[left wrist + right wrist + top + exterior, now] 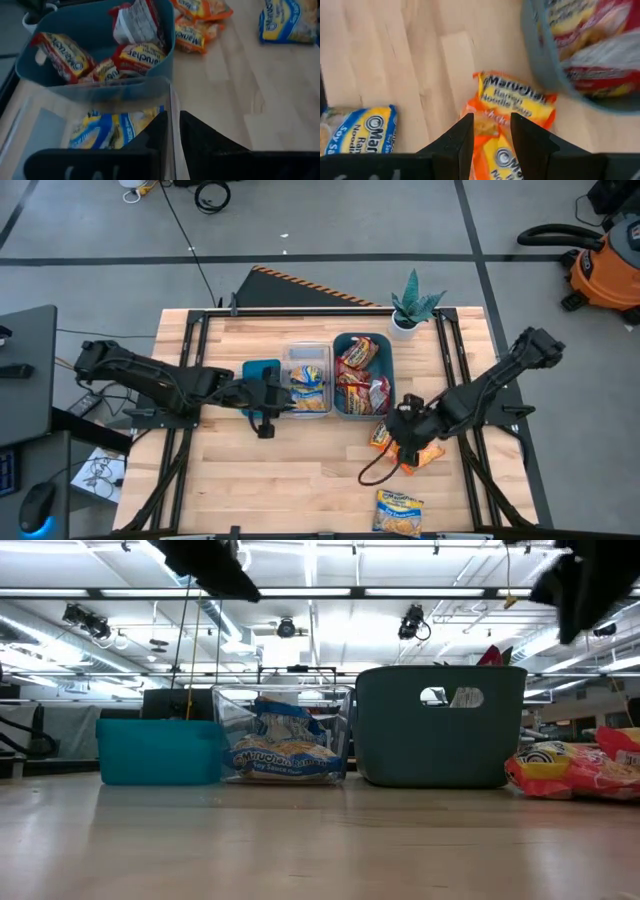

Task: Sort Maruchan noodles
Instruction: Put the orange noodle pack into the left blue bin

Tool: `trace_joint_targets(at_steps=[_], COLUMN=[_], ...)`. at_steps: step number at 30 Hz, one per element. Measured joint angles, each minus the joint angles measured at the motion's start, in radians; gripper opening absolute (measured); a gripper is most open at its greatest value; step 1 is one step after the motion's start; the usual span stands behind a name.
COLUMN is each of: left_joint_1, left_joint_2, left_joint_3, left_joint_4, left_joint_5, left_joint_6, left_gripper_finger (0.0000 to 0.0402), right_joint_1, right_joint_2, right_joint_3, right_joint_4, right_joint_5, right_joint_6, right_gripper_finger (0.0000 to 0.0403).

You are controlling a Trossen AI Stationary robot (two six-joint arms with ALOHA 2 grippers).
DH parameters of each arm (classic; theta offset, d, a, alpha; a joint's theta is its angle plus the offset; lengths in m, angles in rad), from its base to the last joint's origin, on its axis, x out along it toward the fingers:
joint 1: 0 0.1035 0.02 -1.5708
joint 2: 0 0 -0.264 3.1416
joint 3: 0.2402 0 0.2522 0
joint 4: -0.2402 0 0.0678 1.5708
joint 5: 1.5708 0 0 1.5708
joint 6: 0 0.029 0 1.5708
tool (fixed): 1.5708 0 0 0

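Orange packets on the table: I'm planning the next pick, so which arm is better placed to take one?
The right. The right gripper hangs open directly over the orange packets beside the dark bin. The left gripper is at the clear bin, on the far side of the dark bin.

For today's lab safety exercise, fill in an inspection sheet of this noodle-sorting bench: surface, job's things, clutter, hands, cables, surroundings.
Surface: wooden table, bare at the front.
Job's things: blue-print packets in the clear bin; red-print packets in the blue-grey bin; orange packets and one blue-print packet loose on the table; teal bin.
Clutter: potted plant.
Hands: left hand over the clear bin, nearly closed; right hand over the orange packets, open.
Cables: cable loop by the right hand.
Surroundings: shop vacuum on the floor.
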Motion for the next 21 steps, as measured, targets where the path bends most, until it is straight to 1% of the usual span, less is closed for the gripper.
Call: trace_joint_targets(at_steps=[3,7,16,21], left_joint_1=[0.0,0.0,0.003,0.003], left_joint_2=[-0.001,0.001,0.001,0.001], left_joint_3=[-0.007,-0.009,-0.008,-0.008], left_joint_4=[0.013,0.012,0.034,0.035], left_joint_5=[0.0,0.0,0.0,0.0], left_joint_6=[-0.008,0.001,0.027,0.028], left_gripper_finger=[0.0055,0.0055,0.0055,0.0055], right_joint_1=[0.011,0.033,0.06,0.057], right_joint_2=[0.056,0.127,0.263,0.314], right_joint_3=[-0.003,-0.003,-0.003,-0.003], right_joint_4=[-0.071,-0.093,-0.047,-0.041], right_joint_5=[-0.041,-0.05,0.014,0.017], right_joint_6=[0.057,0.078,0.031,0.006], right_gripper_finger=[0.0134,0.0134,0.0134,0.0134])
